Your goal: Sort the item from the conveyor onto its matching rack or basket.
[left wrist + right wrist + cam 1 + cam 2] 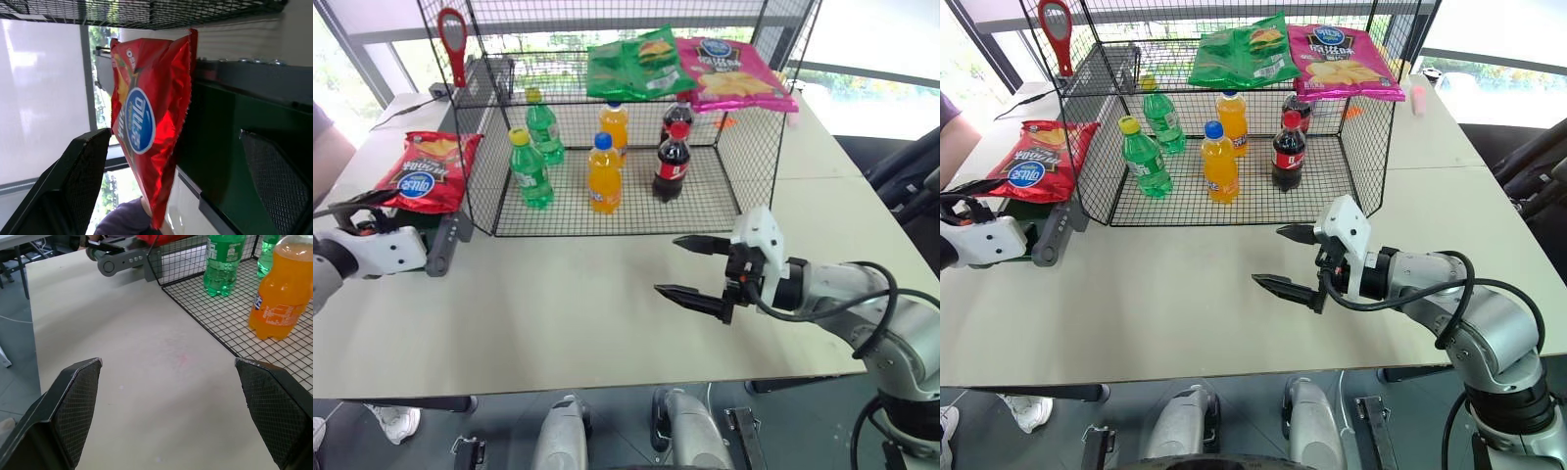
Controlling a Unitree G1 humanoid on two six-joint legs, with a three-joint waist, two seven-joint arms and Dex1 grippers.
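Both grippers stand wide open, holding nothing. Left gripper (pixel 352 211) sits level at the conveyor (pixel 440 240) end, fingers either side of the red bag (pixel 429 171) lying on the belt. Right gripper (pixel 695 269) hovers over the table (pixel 558 313), before the cage; shelf (pixel 558 59) holds green and pink bags.

The conveyor (pixel 445 240) lies mostly hidden, seemingly under the red chip bag (pixel 429 171).

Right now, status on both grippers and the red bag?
Left gripper open, facing red chip bag on conveyor, not gripping. Right gripper open, empty over table. Nothing blocking.
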